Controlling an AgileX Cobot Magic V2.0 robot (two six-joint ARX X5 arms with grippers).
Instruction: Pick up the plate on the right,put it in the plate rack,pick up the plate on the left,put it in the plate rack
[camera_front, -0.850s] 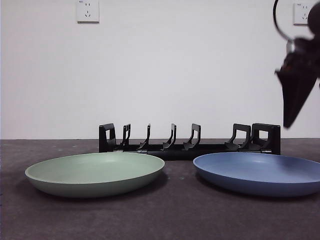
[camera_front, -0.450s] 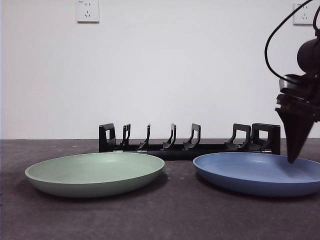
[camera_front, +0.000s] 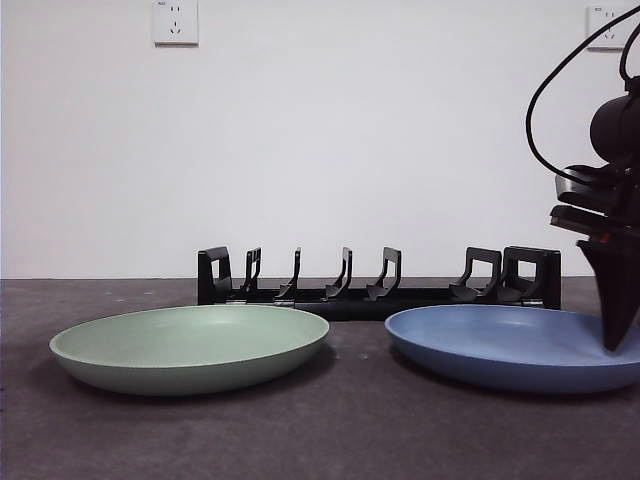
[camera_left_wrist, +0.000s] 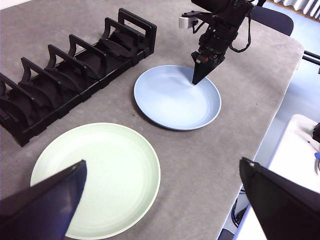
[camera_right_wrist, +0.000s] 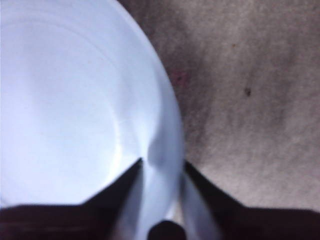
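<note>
Blue plate (camera_front: 515, 345) lies on the right of the grey table (camera_front: 350, 430), just in front of the black plate rack (camera_front: 378, 280); the green plate (camera_front: 190, 345) lies to its left, the two apart. The right gripper (camera_right_wrist: 161, 165) is at work: in its wrist view the jaws are slightly spread and straddle the blue plate's rim, one tip over the inner slope, the other outside it above the table. Whether they already bear on the rim cannot be told. The left gripper (camera_left_wrist: 160, 175) waits high above the table, jaws spread wide and holding nothing.

Assessment of the step in hand: the grasp. The jaws should seat fully over the rim before closing, since the edge looks thin, smooth and sloped, and a shallow pinch could slip.

Both plates are round, shallow and matte. The rack is long and low, with upright curved prongs and blocky ends. The table surface is rough and felt-like.
</note>
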